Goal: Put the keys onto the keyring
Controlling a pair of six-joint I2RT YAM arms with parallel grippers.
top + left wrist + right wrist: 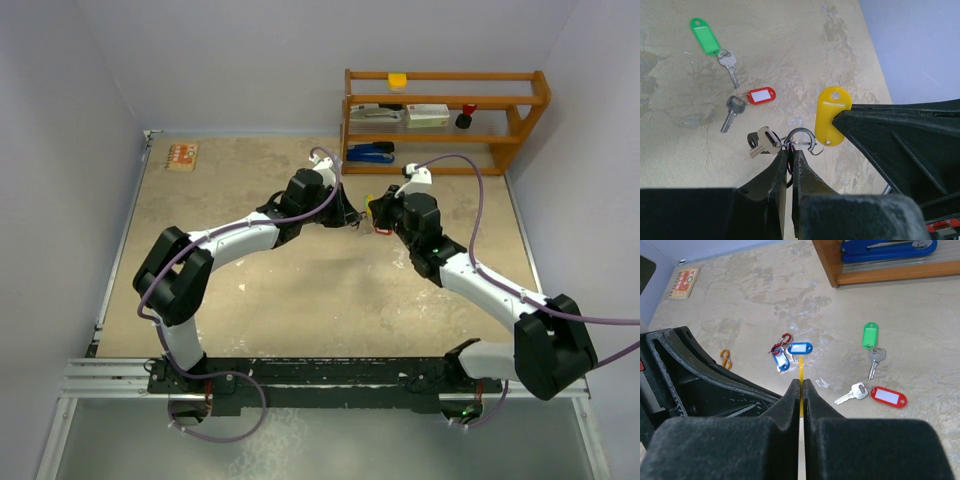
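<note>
Left hand (790, 152): closed, fingers pinching the keyring (801, 129) at its lower left side.
Right hand (801, 385): closed on the yellow tag (830, 117), which is clamped edge-on between the fingers.
Where the hands meet: above the table (300, 290), past its middle toward the far edge, tips facing each other and nearly touching.
Keyring: a metal loop held off the table; one silver key (762, 141) hangs on it, left of the fingertips.
Yellow tag: upright just right of the keyring, its small wire loop at the ring's end; whether it is threaded on cannot be told.
Green-tagged key (874, 361): flat on the table, toward the far right corner.
Red-tagged key (852, 393): flat, just beside the green-tagged one, nearer the arms.
Blue tags (800, 347): two together, left of those keys, a red clip (782, 340) touching them.
Orange clip (726, 358): alone, further left.
Shelf (445, 120): wooden, at the far right corner, with a blue stapler (887, 246) on its bottom level.
</note>
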